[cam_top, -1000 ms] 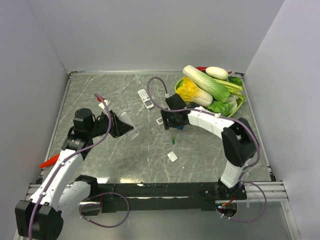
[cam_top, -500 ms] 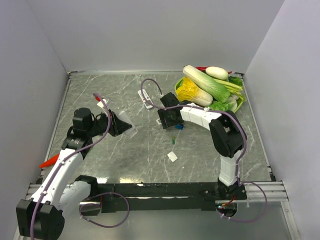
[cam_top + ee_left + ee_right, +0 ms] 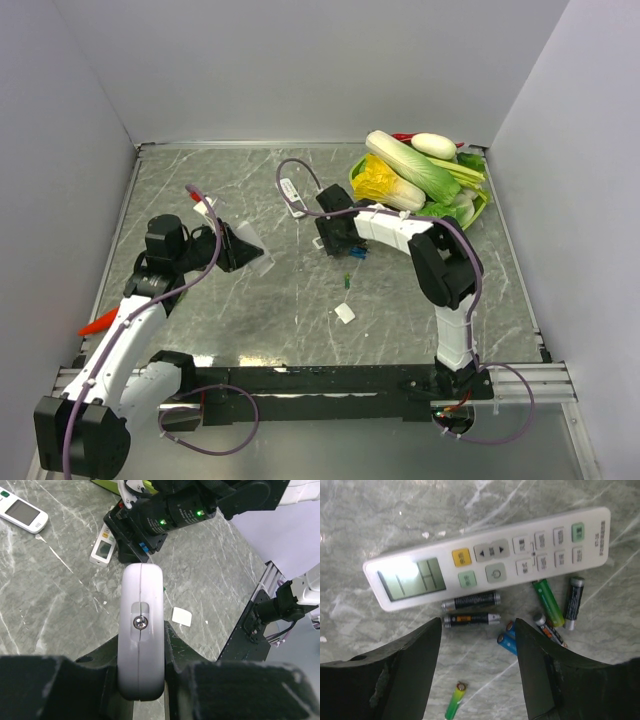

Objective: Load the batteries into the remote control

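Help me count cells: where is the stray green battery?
The stray green battery lies alone at bottom centre of the right wrist view, below two dark batteries.

3 remotes: remote (image 3: 485,567) under the right gripper (image 3: 477,640), remote (image 3: 141,630) in the left gripper (image 3: 141,667), remote (image 3: 20,512) ahead-left of it. batteries (image 3: 470,601) under the right gripper: 4 dark, 2 green, 2 blue (part hidden). 1 white cover (image 3: 181,616).

**Top external view:** high and behind the arm bases, looking down on the whole worktop (image 3: 200,180).
**Left wrist view:** low and oblique, facing across the worktop toward the right arm (image 3: 190,507).
**Right wrist view:** close, straight down on a white remote (image 3: 490,555) and batteries (image 3: 470,601). The left wrist view also shows both, farther off.
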Controlling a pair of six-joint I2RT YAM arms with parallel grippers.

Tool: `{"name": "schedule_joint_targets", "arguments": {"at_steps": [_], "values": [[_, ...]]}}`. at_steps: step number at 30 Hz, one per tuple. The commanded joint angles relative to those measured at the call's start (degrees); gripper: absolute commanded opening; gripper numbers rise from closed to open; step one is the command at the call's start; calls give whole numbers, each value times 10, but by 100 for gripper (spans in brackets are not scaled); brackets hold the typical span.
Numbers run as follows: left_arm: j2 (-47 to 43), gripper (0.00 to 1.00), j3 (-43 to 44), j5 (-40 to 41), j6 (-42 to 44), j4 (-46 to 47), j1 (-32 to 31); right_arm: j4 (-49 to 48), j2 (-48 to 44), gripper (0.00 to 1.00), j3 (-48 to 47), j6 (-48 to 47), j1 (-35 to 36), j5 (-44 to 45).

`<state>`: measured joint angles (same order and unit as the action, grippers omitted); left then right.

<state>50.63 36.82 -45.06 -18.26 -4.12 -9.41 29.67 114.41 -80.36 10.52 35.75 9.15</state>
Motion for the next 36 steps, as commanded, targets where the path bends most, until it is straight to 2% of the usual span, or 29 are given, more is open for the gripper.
{"name": "schedule_joint_targets", "arguments": {"at_steps": [1,11,15,19,24,32,36], "values": [[3,1,9,-19,0,30,4,6,23,66,-23,-12,6,8],[10,1,9,-29,-5,35,8,5,16,49,-14,-41,27,12],[12,1,8,-33,-6,37,9,-4,-8,48,12,-74,57,4],[11,1,7,-35,-8,37,10,-6,-43,48,62,-128,90,-45],[7,1,6,-31,-8,37,11,14,-58,48,97,-153,114,-81],[-2,1,4,-11,-9,30,12,32,-59,58,107,-169,122,-88],[-2,1,4,-9,-11,29,12,36,-59,69,99,-167,122,-89]]}}
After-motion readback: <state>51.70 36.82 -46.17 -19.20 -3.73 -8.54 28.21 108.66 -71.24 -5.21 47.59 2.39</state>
